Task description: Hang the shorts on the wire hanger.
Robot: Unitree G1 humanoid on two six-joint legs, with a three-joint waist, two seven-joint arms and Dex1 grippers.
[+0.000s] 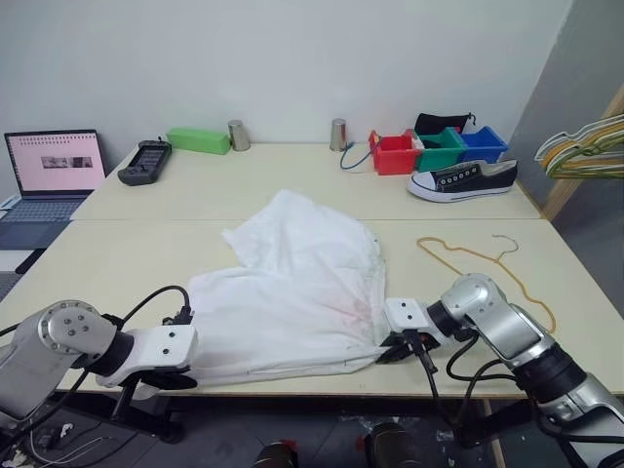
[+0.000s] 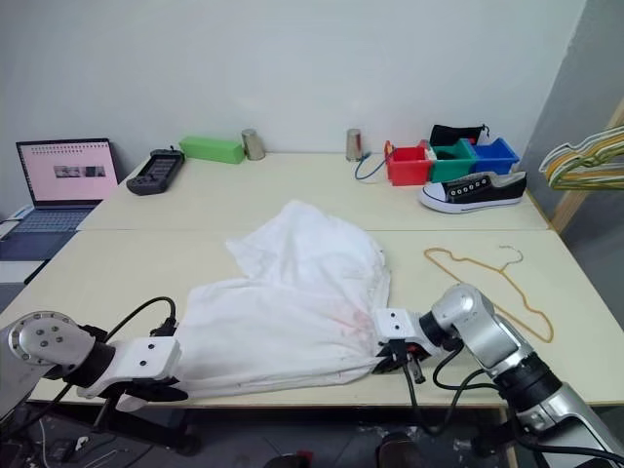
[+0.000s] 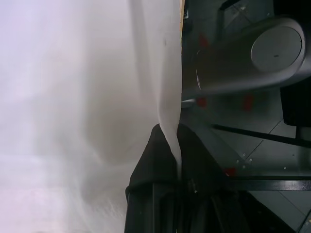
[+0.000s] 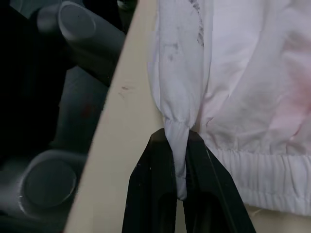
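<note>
**Desk:** What do you have, biggest first?

**Me:** I see a long pale table. The shorts are spread across its near middle, white and wrinkled, with a faint pink stain low on the right side. One part runs away from me toward the centre of the table; the wide part lies along the near edge.

**Desk:** Grippers?

**Me:** Both are clamped on cloth. My left gripper sits at the near left corner of the shorts, and its wrist view shows a thin fold pinched between the closed black fingers. My right gripper is at the near right corner, fingers closed on a bunched twist of fabric just beside the gathered waistband, right at the table edge.

**Desk:** The hanger?

**Me:** The wire hanger lies flat on the table to the right of the shorts, apart from them, hook toward the far side. Nothing is touching it.

**Desk:** Anything else?

**Me:** At the far end I see a laptop on the left, a black-and-white shoe, red, green and blue bins, a green box and two metal cups.
</note>
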